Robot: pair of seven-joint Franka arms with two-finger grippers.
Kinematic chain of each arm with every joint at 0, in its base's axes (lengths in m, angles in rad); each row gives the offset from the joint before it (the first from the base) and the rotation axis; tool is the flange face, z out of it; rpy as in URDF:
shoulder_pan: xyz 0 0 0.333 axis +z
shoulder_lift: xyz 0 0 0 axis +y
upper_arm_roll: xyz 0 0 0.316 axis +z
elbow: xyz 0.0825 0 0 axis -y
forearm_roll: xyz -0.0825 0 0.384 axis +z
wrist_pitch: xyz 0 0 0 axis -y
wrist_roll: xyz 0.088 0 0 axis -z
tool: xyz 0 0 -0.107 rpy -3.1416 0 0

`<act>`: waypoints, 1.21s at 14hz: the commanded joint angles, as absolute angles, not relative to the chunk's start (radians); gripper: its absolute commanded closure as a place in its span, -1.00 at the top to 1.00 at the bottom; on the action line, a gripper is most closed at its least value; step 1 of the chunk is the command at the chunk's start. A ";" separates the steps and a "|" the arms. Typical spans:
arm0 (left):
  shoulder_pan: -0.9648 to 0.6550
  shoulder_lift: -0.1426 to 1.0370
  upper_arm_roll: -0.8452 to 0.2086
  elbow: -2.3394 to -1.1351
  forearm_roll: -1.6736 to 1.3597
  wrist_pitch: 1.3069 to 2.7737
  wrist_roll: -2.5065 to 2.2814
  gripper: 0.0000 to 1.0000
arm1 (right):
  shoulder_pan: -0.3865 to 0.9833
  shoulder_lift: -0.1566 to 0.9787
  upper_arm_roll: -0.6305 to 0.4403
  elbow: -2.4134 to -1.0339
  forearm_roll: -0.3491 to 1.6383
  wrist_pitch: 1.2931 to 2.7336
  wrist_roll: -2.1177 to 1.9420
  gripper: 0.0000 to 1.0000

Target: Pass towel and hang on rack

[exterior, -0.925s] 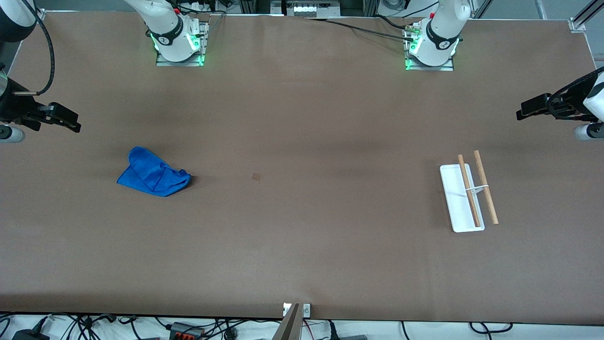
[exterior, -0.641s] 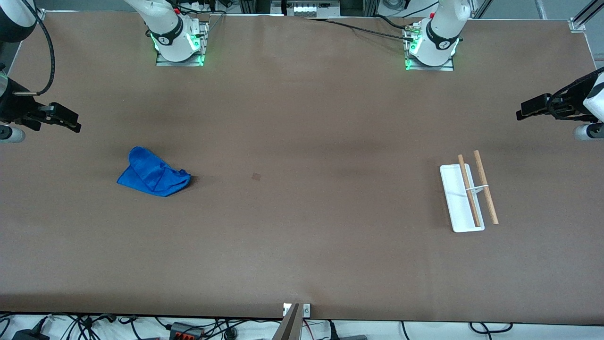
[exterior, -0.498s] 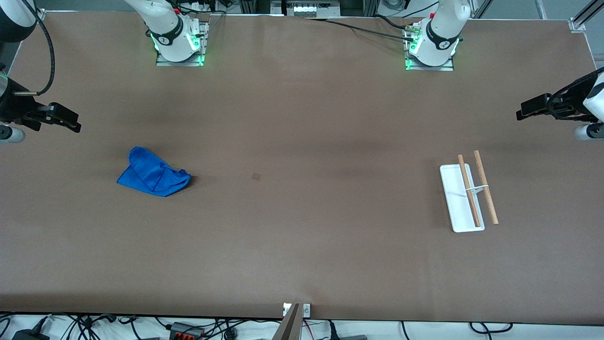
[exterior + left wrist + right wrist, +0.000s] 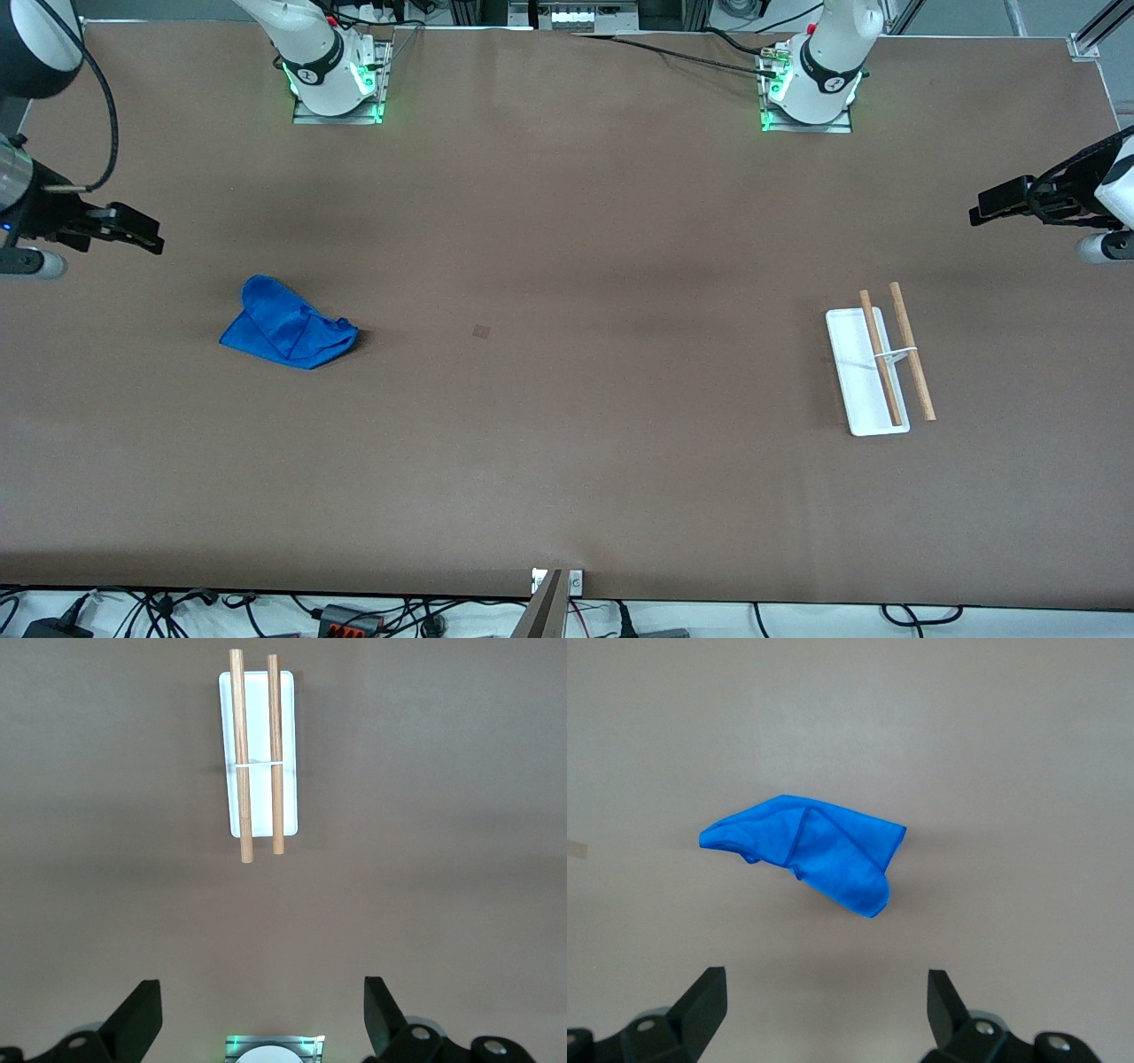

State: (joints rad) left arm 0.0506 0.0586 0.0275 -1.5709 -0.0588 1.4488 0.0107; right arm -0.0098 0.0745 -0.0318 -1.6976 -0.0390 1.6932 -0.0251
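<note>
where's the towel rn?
The towel lies crumpled on the table toward the right arm's end, apart from the open right gripper.

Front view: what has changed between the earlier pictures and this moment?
Only the right gripper moved: at the right arm's end of the table it shifted a little toward the towel and the front camera, its fingers apart and holding nothing. The towel lies crumpled where it was, the rack has not moved, and the left gripper waits open at its own end.

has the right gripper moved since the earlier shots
Yes. The right gripper has shifted lower in the front view and toward the towel, which lies unmoved on the table.
</note>
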 commanded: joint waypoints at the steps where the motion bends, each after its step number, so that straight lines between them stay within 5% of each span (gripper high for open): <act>1: 0.054 0.069 0.028 -1.545 -0.051 1.434 0.020 1.00 | 0.023 0.127 -0.025 -1.690 -0.029 1.700 -0.021 1.00; 9: 0.054 0.069 0.028 -1.545 -0.051 1.434 0.020 1.00 | 0.165 0.347 -0.025 -1.648 -0.029 1.752 -0.006 1.00; 17: 0.054 0.069 0.028 -1.545 -0.051 1.434 0.017 1.00 | 0.163 0.529 -0.026 -1.621 -0.037 1.828 -0.029 1.00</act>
